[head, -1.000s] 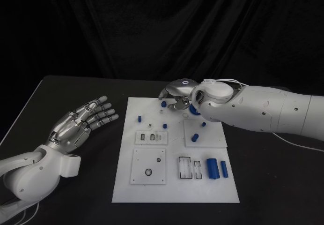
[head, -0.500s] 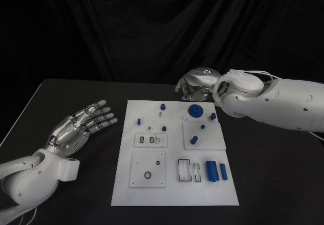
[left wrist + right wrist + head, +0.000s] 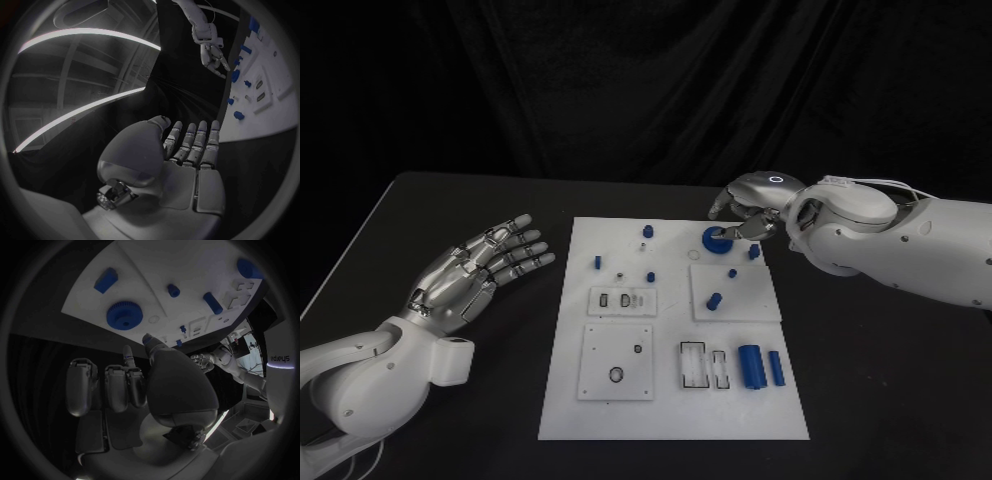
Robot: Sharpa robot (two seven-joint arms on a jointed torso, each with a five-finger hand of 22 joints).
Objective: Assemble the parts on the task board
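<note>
Now the right hand (image 3: pixel 750 203) sits at the far right corner of the white board (image 3: pixel 675 400). Its fingers (image 3: pixel 119 387) are curled in, and they hold nothing. A blue gear (image 3: pixel 715 239) lies flat on the board just beside this hand. From the head view I cannot tell if the fingers touch it, but the right wrist view shows the gear (image 3: pixel 125 315) a little apart from the fingertips.

The left hand (image 3: pixel 473 268) is off the board, over the black bench (image 3: pixel 444 200) on the left side. It is wide open, palm facing sideways, with its fingers (image 3: pixel 194 145) spread and nothing in it.

More small blue parts are on the board. Two blue bars (image 3: pixel 762 366) lie side by side near the right edge, close to the robot. A short blue peg (image 3: pixel 714 299) lies on a raised white square in the middle. A small blue pin (image 3: pixel 646 231) stands near the far edge, to the left of the gear.
</note>
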